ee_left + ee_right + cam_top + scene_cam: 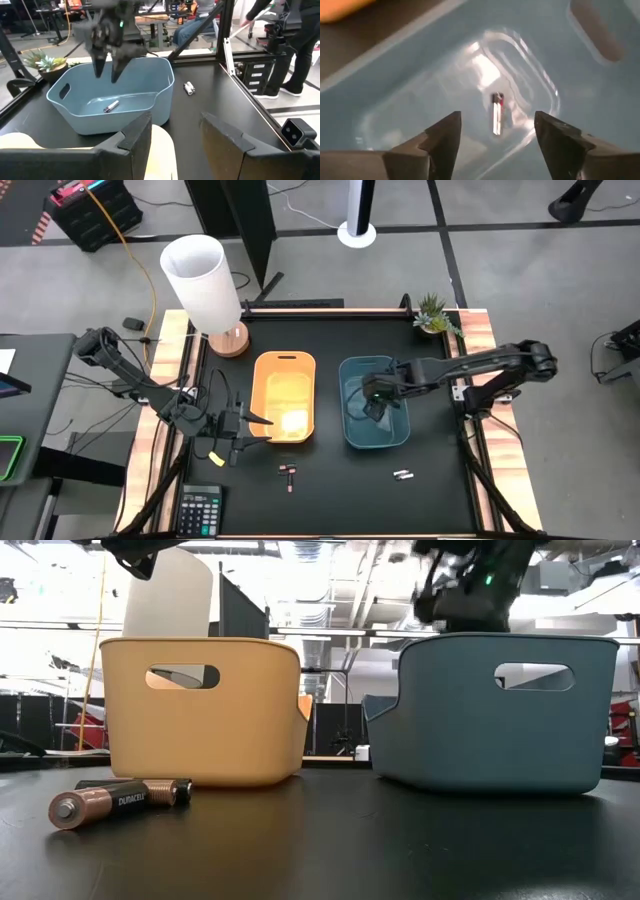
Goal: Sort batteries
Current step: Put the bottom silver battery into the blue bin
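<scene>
An orange bin and a blue bin stand side by side mid-table. My right gripper hovers open over the blue bin, pointing down; in its wrist view its fingers frame a silver battery lying on the bin floor, which also shows in the left wrist view. Two dark batteries with reddish ends lie on the table near the orange bin, close up in the low view. Two white batteries lie in front of the blue bin. My left gripper waits open by the orange bin's near left corner.
A white lamp on a wooden base stands at the far left corner, a small plant at the far right, and a calculator in the near left corner. People stand beyond the table. Bare black tabletop lies along the near edge.
</scene>
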